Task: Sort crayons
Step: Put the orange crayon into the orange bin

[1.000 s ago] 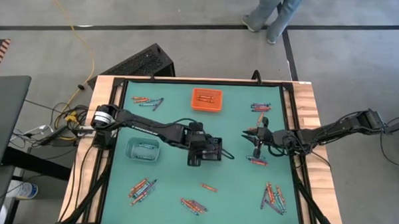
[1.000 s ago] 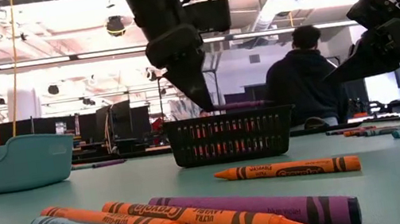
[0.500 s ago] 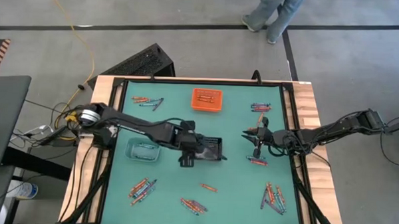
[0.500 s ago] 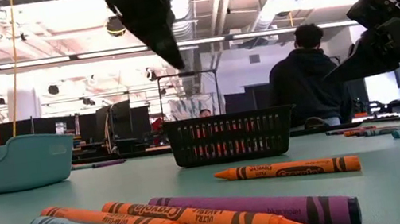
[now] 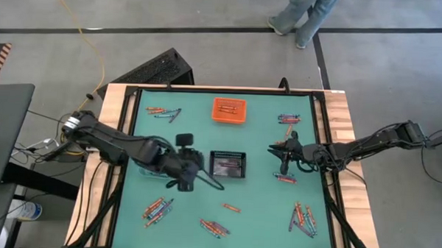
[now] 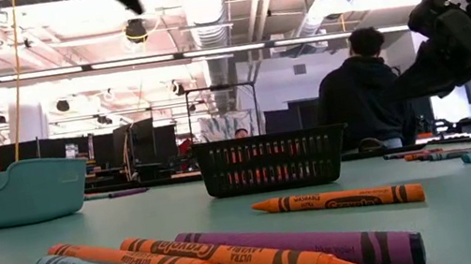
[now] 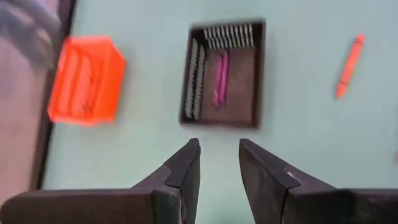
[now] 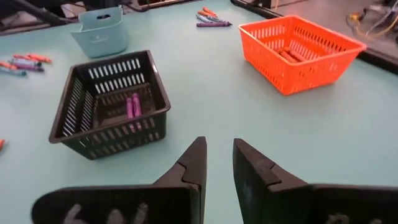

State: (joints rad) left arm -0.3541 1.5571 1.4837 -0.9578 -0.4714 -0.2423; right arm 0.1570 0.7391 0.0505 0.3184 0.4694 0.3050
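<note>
Once let go, lay side by side as two purple crayons [image 7: 219, 78] on the floor of the black bin [image 5: 228, 164], mid-mat [image 5: 262, 214]. Had been hanging over that bin in the left gripper [image 5: 183, 183] a second before. Now swung clear to the bin's left, that gripper, up and away, with fingers [image 7: 186, 168] a narrow gap apart and nothing between them. Counted, on that showing, as a drop finished and a purple pair sorted.

Left plenty to do, though. Loose crayons all round: a front-left heap [image 5: 157, 209], a front-middle heap [image 5: 214, 227], a front-right heap [image 5: 302, 217], two more far-corner clusters [image 5: 165, 112] [image 5: 288, 118], and a lone orange crayon [image 5: 231, 207] just in front of the black bin.

Showed orange sticks already in the orange bin [image 5: 229, 109] at the far edge, and the teal bin [image 8: 99, 31] close by the left arm. Kept the right gripper [image 5: 283, 168] exactly where it had been, low over the mat to the right of the black bin, fingers close together and empty. Looked like a fresh pick from a front heap next.
</note>
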